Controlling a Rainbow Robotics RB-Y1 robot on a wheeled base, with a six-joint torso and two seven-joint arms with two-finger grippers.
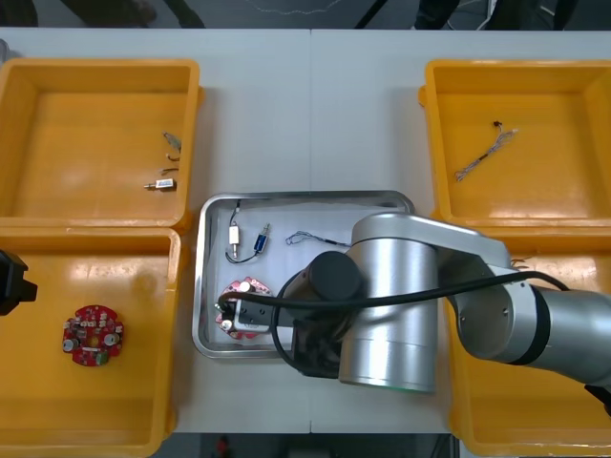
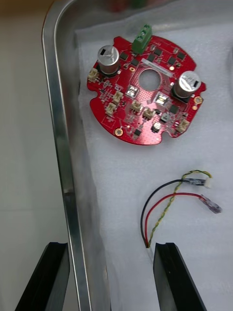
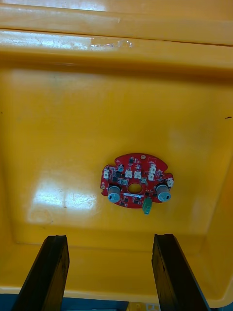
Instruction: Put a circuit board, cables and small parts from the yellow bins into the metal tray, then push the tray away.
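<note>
Right gripper: my right gripper point(image 2: 111, 245) hangs low over the near rim of the metal tray point(image 1: 204, 286). It is released, fingers well apart, gripping nothing. The rim runs between them, with one finger over bare table and the other over the tray's white lining.
Right arm: it reaches in from the right across the near right bin point(image 1: 573, 425) and covers the tray's near right part.
Left gripper: my left gripper point(image 3: 110, 238) sits at the left edge, above the near left bin point(image 1: 143, 277), also released and empty.
Spare board: a second circuit board point(image 1: 94, 336) lies flat on that bin's floor, clear of the walls.
Board in tray: the circuit board point(image 2: 144, 92) lies flat on the lining in the tray's near left corner, component side up, close to the near rim.
Red and yellow cable: the red and yellow cable point(image 2: 167, 204), with a black strand, lies loose on the lining between the circuit board and my right gripper. Its white plug is well clear of the inner finger's tip.
Tray, far part: a black cable point(image 1: 234, 239), a small blue part point(image 1: 263, 239) and a blue and white cable point(image 1: 307, 237) lie in a row, apart from one another.
Far left bin: the far left bin point(image 1: 95, 72) holds small metal parts point(image 1: 164, 184) near its right wall.
Far right bin: the far right bin point(image 1: 516, 76) holds one thin cable point(image 1: 485, 153); I cannot tell its colours.
</note>
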